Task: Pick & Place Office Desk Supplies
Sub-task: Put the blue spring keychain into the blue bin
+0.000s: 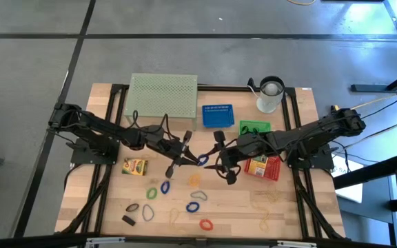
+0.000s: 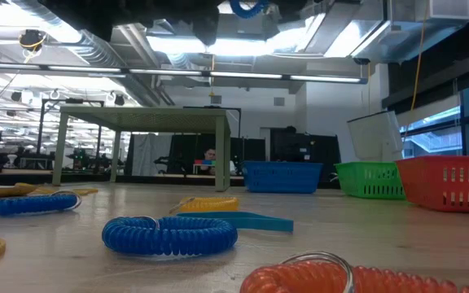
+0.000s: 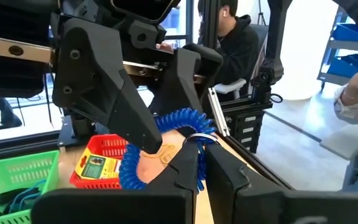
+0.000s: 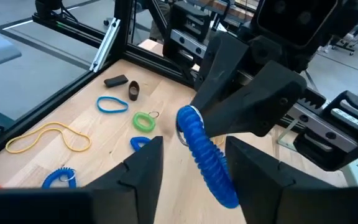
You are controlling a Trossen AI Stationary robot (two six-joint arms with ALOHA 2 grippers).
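**Two grippers meet at mid-surface over one blue coil**

Left gripper (image 1: 185, 153) at centre of the wooden surface (image 1: 288, 213), fingers pressed together, pinching the ring end of a blue coil band (image 4: 207, 155) held in the air. Right gripper (image 1: 218, 153) faces it just beside; its fingers (image 4: 143, 167) spread on either side of the coil, not touching it as far as the right wrist view shows.

Count on the surface, high view:
- baskets, three: blue (image 1: 218, 115), green (image 1: 254, 127), red (image 1: 265, 167), the red one partly under the right arm
- one pale green mesh stand (image 1: 163, 98), back left
- one white cup (image 1: 270, 96), back right
- one yellow-green card box (image 1: 135, 166), left of centre
- loose loops near the front edge: about eight coloured ones, among them a green loop (image 1: 151, 192) and a red loop (image 1: 206, 224); exact number hard to tell
- one small black clip (image 1: 128, 220), front left

Front right corner holds only thin pale bands; most open room there.
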